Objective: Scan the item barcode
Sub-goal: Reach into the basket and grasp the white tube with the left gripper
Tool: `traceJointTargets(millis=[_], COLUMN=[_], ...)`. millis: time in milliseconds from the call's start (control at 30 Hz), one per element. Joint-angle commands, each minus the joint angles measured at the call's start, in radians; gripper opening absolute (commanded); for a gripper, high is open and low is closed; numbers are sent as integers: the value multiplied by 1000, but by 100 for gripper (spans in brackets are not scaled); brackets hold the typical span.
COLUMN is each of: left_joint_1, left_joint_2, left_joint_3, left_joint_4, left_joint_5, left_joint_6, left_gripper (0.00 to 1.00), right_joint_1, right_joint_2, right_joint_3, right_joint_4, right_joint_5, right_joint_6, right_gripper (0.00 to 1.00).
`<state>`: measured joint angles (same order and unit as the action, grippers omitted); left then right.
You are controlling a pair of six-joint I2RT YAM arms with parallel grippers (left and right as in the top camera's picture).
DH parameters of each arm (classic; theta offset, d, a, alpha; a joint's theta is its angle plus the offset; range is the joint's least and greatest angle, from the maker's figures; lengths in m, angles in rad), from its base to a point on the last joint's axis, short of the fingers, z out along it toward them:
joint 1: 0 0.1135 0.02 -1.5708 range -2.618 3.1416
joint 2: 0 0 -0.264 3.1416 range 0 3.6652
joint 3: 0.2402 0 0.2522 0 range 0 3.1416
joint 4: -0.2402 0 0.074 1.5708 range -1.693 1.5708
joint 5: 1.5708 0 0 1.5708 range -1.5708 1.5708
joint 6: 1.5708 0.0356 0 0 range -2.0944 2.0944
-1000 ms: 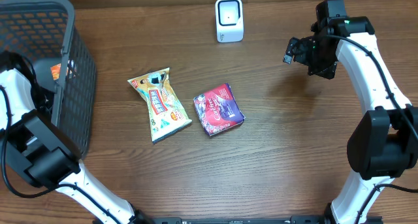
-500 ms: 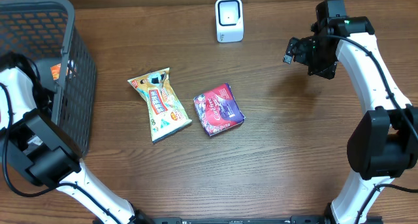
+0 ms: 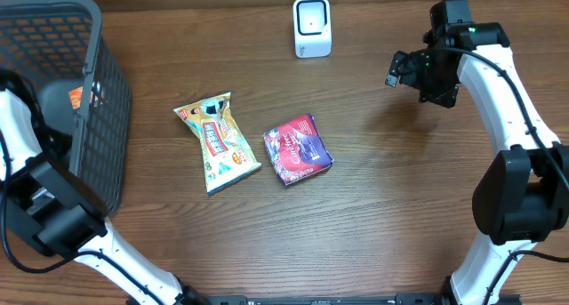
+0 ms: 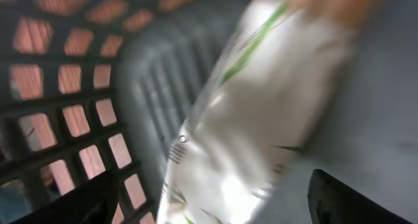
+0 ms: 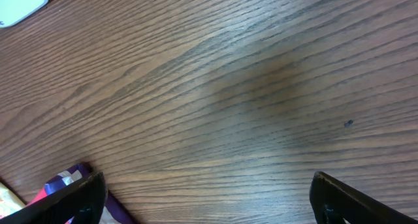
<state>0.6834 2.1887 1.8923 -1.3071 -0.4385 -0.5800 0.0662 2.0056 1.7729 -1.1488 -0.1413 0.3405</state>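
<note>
Down inside the dark grey plastic mesh basket [image 3: 105, 118] at the left of the wooden tabletop [image 3: 382, 207], the left gripper [image 4: 212, 201] stands with its fingers wide apart, clamped on nothing. A shiny white foil packet [image 4: 261, 100] with green streaks and an orange end lies just ahead of it, its long axis slanting across the gap, though the view is blurred. The right gripper [image 5: 215, 201], spread wider and empty, hovers over bare wood well apart, so the left arm looks nearer for carrying the packet to the small white barcode scanner [image 3: 312, 27].
</note>
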Motion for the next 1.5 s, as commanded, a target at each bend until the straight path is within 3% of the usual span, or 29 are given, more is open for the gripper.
traceJointTargets(millis=[0, 133, 233, 300, 400, 600, 700, 733, 967, 1167, 1333, 1467], left_joint_1=[25, 47, 55, 55, 51, 38, 38, 38, 38, 29, -24, -159], left_joint_2=[1, 2, 2, 2, 2, 2, 2, 2, -46, -185, -343, -473], left_joint_3=[-79, -98, -103, -106, -106, -116, -159, -166, 50, 330, 376, 376], left_joint_4=[46, 95, 141, 151, 150, 129, 131, 128, -18, -73, -53, -53], left_joint_5=[-37, 24, 192, 256, 280, 282, 282, 282, 324, 496, 613, 792], left_joint_6=[-33, 5, 142, 180, 181, 181, 207, 238, 257, 235, 236, 252], left_gripper=[86, 86, 81, 72, 49, 39, 27, 4, 4, 4, 4, 4], right_joint_1=[0, 0, 0, 0, 0, 0, 0, 0, 0, 0, 0, 0], right_joint_2=[-27, -27, -27, -27, -27, -27, -27, -27, -27, -27, -27, -27], right_joint_3=[28, 28, 28, 28, 28, 28, 28, 28, 28, 28, 28, 28], right_joint_4=[3, 3, 2, 2, 3, 2, 2, 3, 2, 2, 2, 3], right_joint_5=[6, 6, 6, 6, 6, 6, 6, 6, 6, 6, 6, 6], right_joint_6=[4, 4, 4, 4, 5, 4, 5, 4, 4, 4, 5, 4], right_gripper=[100, 100, 100, 100, 100, 100, 100, 100, 100, 100, 100, 100])
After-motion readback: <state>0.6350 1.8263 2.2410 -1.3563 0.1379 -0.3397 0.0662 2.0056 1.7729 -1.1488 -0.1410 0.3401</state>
